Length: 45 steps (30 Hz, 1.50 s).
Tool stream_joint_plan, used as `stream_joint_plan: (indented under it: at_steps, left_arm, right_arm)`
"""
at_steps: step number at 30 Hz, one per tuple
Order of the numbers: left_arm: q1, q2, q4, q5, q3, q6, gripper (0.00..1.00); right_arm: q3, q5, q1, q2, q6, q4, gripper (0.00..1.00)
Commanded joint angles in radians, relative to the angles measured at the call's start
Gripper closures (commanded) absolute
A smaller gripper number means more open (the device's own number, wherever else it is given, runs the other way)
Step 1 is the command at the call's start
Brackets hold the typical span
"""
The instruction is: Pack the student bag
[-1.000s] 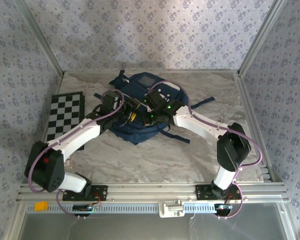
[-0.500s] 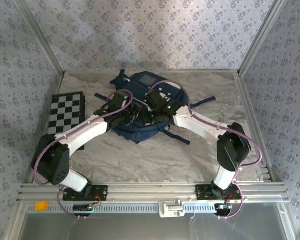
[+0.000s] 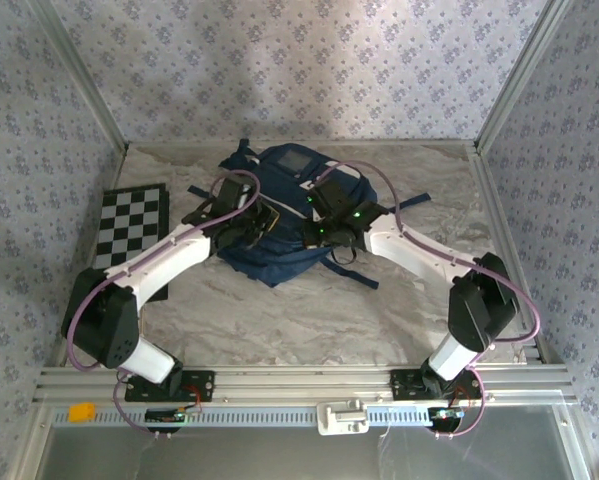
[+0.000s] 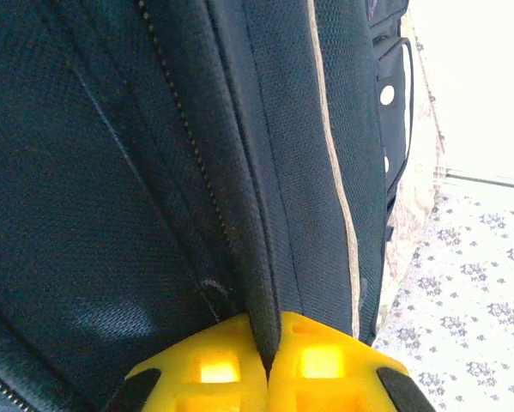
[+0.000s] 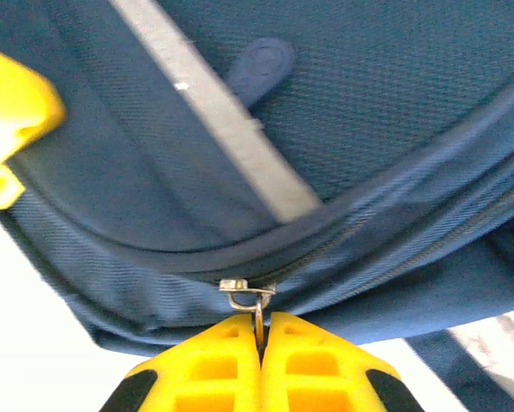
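Student bag (image 3: 279,262) lies on the bench (image 3: 309,320), a fold of its fabric clamped tight between the left jaws; the right jaws pinch the zip pull (image 5: 248,294) at their tips. The left should hold the fabric taut while the right draws along the track, not upward.

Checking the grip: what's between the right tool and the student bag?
A metal zipper pull, pinched in the right tool, joins it to the student bag; right wrist view.
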Motion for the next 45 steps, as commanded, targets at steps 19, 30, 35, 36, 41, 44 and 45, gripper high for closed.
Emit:
stream_joint_plan:
  at_steps: [19,30,35,36,41,44,45]
  left_arm:
    - [0.069,-0.086,-0.158,0.011,0.074,0.238,0.79]
    - [0.343,-0.470,-0.392,-0.380,-0.113,0.619,0.00]
    - [0.542,-0.489,-0.104,-0.601,-0.330,0.856,0.00]
    - [0.551,-0.475,0.000,-0.631,-0.381,0.921,0.00]
    - [0.565,-0.348,0.413,-0.669,-0.563,1.153,0.00]
    - [0.565,-0.270,0.570,-0.571,-0.612,1.205,0.00]
    - [0.565,-0.245,0.677,-0.516,-0.652,1.220,0.00]
  right_arm:
    - [0.029,0.002,-0.088,-0.051,-0.126,-0.076,0.74]
    - [-0.219,0.390,-0.260,-0.355,-0.090,-0.007,0.00]
    - [-0.445,0.589,-0.406,-0.399,-0.143,0.283,0.00]
    - [-0.492,0.600,-0.439,-0.389,-0.167,0.355,0.00]
    - [-0.643,0.606,-0.557,-0.283,-0.264,0.642,0.00]
    - [-0.726,0.529,-0.608,-0.230,-0.338,0.858,0.00]
    - [-0.742,0.521,-0.614,-0.213,-0.352,0.894,0.00]
